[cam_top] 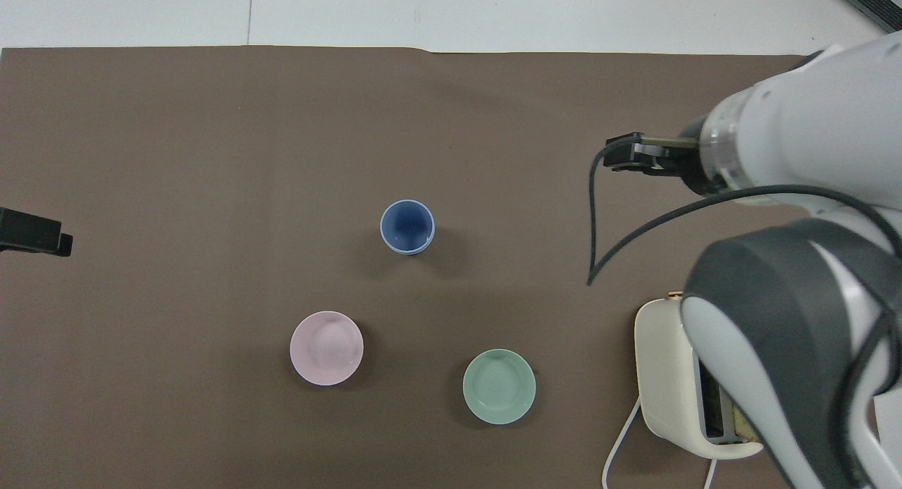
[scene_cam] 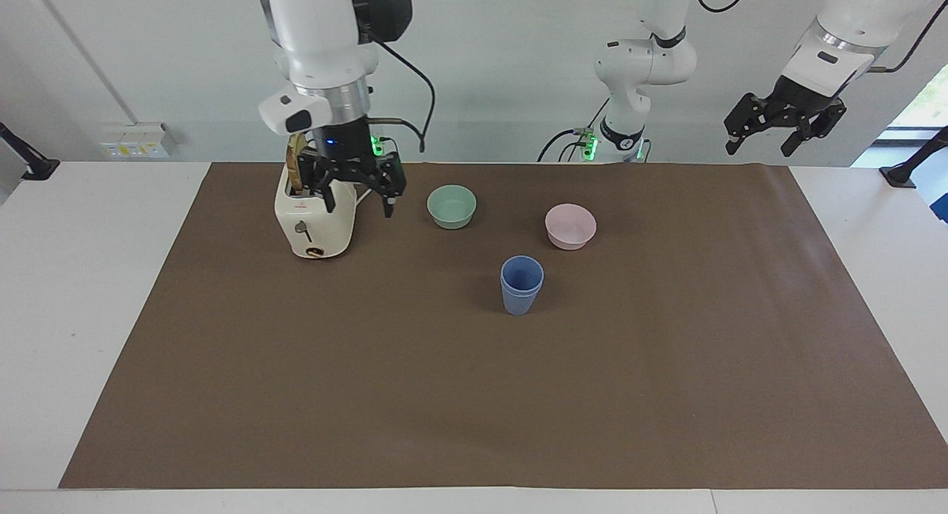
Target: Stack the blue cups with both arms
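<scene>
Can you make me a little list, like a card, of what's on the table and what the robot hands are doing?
blue cups: nested one in the other, upright on the brown mat
green bowl: nearer the robots than the cups
pink bowl: beside the green bowl
toaster: bread slice in one slot
right gripper: open, raised over the mat, in front of the toaster
left gripper: open, waiting high, off the mat

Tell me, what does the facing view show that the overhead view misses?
The facing view shows more of both claws: the right claw open in the air in front of the toaster, the left claw open and waiting above the table's end, and the toast. Only the overhead view looks straight down into the cups. Both show the nested cups, green bowl and pink bowl.
</scene>
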